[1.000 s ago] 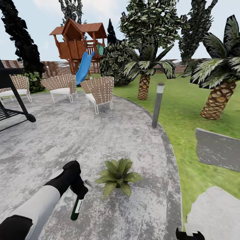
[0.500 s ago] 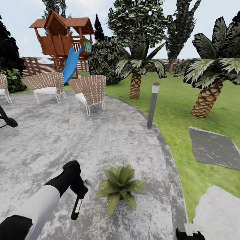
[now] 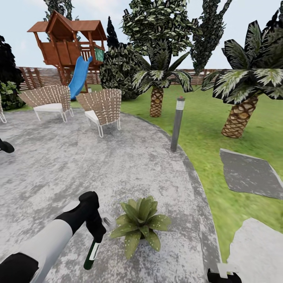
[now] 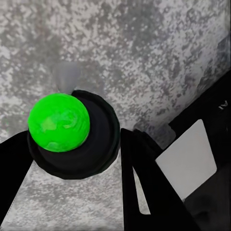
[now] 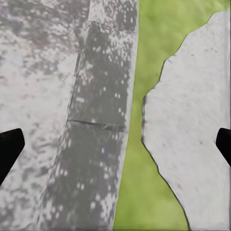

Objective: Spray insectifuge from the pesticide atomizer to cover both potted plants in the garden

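Observation:
In the head view my left gripper (image 3: 96, 232) is shut on the pesticide atomizer (image 3: 92, 254), a slim dark-green bottle with a white label hanging below the fingers. Its pale trigger head (image 3: 108, 221) points at a potted plant (image 3: 140, 225) just to the right, a hand's width away. Whitish specks of insectifuge dot the plant's leaves (image 3: 159, 223). In the left wrist view the atomizer (image 4: 72, 132) appears end-on, dark and round with a green cap, between the black fingers (image 4: 144, 183). My right gripper (image 5: 115, 144) is open over the patio edge, and its tip (image 3: 223, 274) shows at the head view's lower edge.
The round grey patio (image 3: 78, 165) ends in a darker rim (image 3: 204, 220) to the right, then lawn (image 3: 204, 129) and stepping stones (image 3: 245, 173). A bollard lamp (image 3: 177, 124), wicker chairs (image 3: 100, 108), palms (image 3: 239, 118) and a playhouse with a blue slide (image 3: 68, 47) stand farther off.
The camera has turned right, shifting the scene left. My left gripper with the atomizer has dropped slightly and edged toward the plant, whose leaves look more speckled.

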